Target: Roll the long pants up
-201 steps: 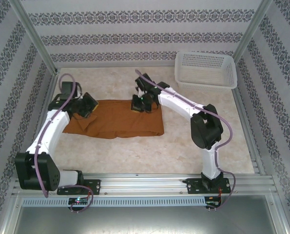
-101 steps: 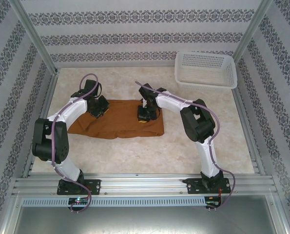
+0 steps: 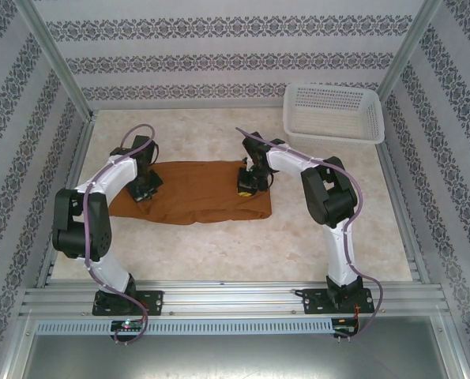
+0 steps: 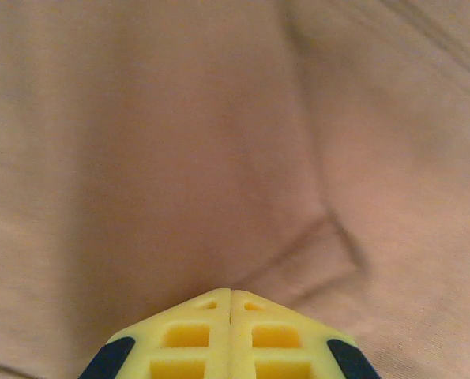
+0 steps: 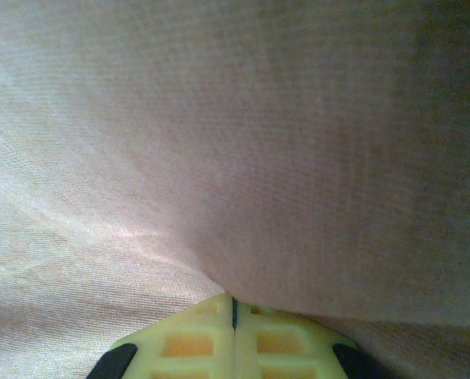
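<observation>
Marble-patterned desk (image 3: 219, 253) carried the long pants (image 3: 195, 197), flat beneath and between my left end effector (image 3: 144, 189) and right end effector (image 3: 248, 185). Nothing was rolled yet. Both had their fingers closed together; whether they pinched cloth, I could not tell.

Long pants (image 4: 179, 142) blurred up close

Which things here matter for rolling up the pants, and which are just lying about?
Part of the job: long pants, spread flat on the table; left end effector and right end effector, each closed.
Lying about: white mesh basket, at the far right corner, apart from the pants.
</observation>
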`<state>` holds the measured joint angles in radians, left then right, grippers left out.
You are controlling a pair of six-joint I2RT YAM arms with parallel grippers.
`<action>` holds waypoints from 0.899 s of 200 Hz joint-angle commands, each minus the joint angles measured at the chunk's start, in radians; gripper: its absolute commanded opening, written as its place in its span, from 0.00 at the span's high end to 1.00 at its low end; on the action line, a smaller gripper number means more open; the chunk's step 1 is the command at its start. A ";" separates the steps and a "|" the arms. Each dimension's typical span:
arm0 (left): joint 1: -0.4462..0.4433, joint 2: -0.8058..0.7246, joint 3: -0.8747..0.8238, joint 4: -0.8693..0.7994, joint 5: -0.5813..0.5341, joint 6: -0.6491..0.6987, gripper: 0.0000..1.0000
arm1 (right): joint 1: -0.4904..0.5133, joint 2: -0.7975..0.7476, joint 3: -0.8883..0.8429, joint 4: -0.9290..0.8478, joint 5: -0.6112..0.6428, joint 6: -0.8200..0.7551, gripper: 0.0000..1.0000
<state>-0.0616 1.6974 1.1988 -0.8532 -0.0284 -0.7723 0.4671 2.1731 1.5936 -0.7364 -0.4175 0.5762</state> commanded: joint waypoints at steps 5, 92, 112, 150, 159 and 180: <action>0.059 -0.044 0.009 -0.180 -0.199 0.022 1.00 | -0.018 0.016 -0.050 -0.047 0.075 -0.016 1.00; 0.109 -0.444 -0.106 0.127 0.139 -0.068 1.00 | -0.029 -0.068 -0.084 -0.009 0.026 0.017 1.00; 0.033 -0.432 -0.166 0.341 0.297 -0.167 1.00 | -0.031 -0.104 -0.072 0.023 -0.015 0.050 1.00; -0.147 -0.261 -0.160 0.462 0.278 -0.228 1.00 | -0.032 -0.086 -0.015 0.009 -0.023 0.065 1.00; -0.175 -0.216 -0.164 0.490 0.271 -0.249 1.00 | -0.032 -0.080 -0.013 0.010 -0.022 0.069 1.00; -0.204 -0.089 -0.131 0.462 0.233 -0.260 1.00 | -0.030 -0.067 -0.021 0.021 -0.027 0.077 1.00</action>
<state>-0.2367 1.5059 1.0512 -0.4480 0.2146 -0.9737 0.4404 2.1059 1.5608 -0.7055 -0.4347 0.6312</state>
